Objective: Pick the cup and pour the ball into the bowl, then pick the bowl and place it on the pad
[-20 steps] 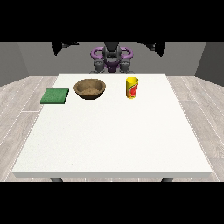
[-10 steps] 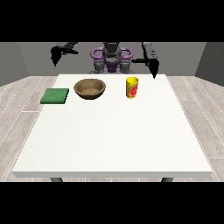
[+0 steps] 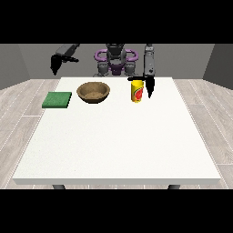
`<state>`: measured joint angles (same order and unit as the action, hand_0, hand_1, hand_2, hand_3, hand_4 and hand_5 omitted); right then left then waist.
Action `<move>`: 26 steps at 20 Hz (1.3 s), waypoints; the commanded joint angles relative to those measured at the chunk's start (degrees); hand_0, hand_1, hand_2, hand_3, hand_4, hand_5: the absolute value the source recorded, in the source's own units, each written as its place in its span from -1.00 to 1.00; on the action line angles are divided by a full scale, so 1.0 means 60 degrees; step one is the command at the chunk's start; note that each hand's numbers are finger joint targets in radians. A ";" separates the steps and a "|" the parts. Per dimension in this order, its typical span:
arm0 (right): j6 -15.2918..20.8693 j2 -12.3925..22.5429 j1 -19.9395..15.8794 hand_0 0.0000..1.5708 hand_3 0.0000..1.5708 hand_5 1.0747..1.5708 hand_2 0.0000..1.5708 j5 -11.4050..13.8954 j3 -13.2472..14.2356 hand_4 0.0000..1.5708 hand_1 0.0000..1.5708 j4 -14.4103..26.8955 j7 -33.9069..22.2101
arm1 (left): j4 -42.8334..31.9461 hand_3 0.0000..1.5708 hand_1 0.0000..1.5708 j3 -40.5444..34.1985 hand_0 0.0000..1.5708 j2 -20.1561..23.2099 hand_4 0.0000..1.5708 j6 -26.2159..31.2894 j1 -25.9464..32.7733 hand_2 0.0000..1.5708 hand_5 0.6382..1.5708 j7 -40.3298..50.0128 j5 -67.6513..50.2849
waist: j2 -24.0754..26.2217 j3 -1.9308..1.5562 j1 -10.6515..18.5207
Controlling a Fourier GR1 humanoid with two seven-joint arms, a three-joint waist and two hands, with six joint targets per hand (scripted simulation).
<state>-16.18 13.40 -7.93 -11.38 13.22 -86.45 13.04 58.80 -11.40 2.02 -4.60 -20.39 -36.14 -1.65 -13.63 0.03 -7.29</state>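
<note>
Hand (image 3: 149, 87) at the view's right is hanging just beside the cup (image 3: 137, 91), fingers unreadable, and should be closing around its middle, keeping it upright.

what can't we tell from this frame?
- Ball: front view, not visible; the cup wall would hide anything inside.
- Hand at the view's right: too small and dark to tell whether it touches the cup or how its fingers lie.
- Hand at the view's left: fingers too small to read.
- Bowl contents: too small to read.
</note>
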 commanded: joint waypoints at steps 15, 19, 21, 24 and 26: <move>-0.0437 0.0211 -0.0249 -1.00 -1.00 1.00 -1.00 0.0028 0.0037 -1.00 -1.00 0.0465 0.0300 | -0.4346 -1.00 -1.00 -0.0884 -1.00 0.0381 -0.03 -0.0494 -0.1945 -1.00 0.46 -0.2677 -0.0307 | -0.0265 0.0001 -0.0380; -0.0684 0.0534 -0.0323 -1.00 -1.00 1.00 -1.00 -0.0033 0.0102 -1.00 -1.00 0.0356 0.0230 | -0.4311 1.00 0.65 -0.0191 0.65 -0.0041 0.82 -0.3108 -0.1039 1.00 0.32 -0.3464 0.1268 | -0.0473 0.0002 -0.0810; -0.0874 0.0869 -0.0777 -1.00 -1.00 1.00 -1.00 -0.0521 0.0570 -1.00 -1.00 0.0320 0.0302 | -0.4245 1.00 0.68 -0.0332 0.68 -0.0063 0.87 -0.3125 -0.1096 1.00 0.30 -0.3787 0.1179 | -0.1050 0.0004 -0.0981; -0.0879 0.0849 -0.0503 -1.00 -1.00 1.00 -1.00 -0.0505 0.0489 -1.00 -1.00 0.0373 -0.0065 | -0.4141 1.00 0.69 -0.0185 0.69 0.0241 0.91 -0.3322 -0.1123 1.00 0.29 -0.2964 0.1455 | -0.0276 -0.0001 -0.0892; -0.0582 0.0672 -0.0441 -1.00 -1.00 1.00 -1.00 -0.0495 0.0561 -1.00 -1.00 0.0969 -0.0448 | -0.4005 1.00 0.68 0.0357 0.68 0.0177 0.90 -0.3184 -0.1000 1.00 0.33 -0.2188 0.1835 | 0.0696 -0.0006 -0.0278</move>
<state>-20.33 17.62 -11.04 -13.53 16.01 -82.22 13.09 37.18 -11.94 3.74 -22.45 -26.71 -52.95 6.68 -13.62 -0.74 -10.71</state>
